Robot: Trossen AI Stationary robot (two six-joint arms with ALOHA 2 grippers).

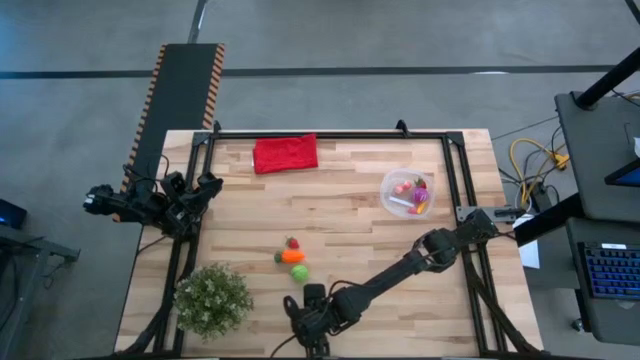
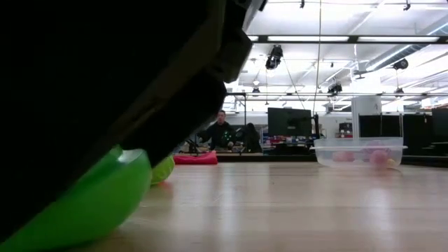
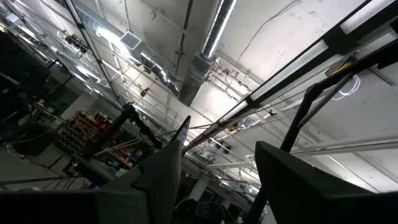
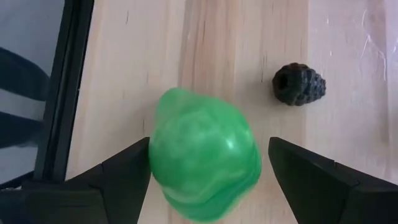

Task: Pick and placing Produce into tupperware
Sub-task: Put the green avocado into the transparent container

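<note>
right gripper [image 4: 208, 168]: spread wide, held low at the table's near edge | green toy [image 4: 204, 154]: found right between the fingers, touching one, not pinched yet | tub [image 1: 408, 192]: set far off | left gripper [image 1: 205, 187]: parked at the table's left edge, fingers apart

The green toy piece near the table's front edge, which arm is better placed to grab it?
The right. Its end effector is open, fingers either side of the green toy piece, not closed on it. The left end effector is parked off the table's left edge, pointing upward.
</note>
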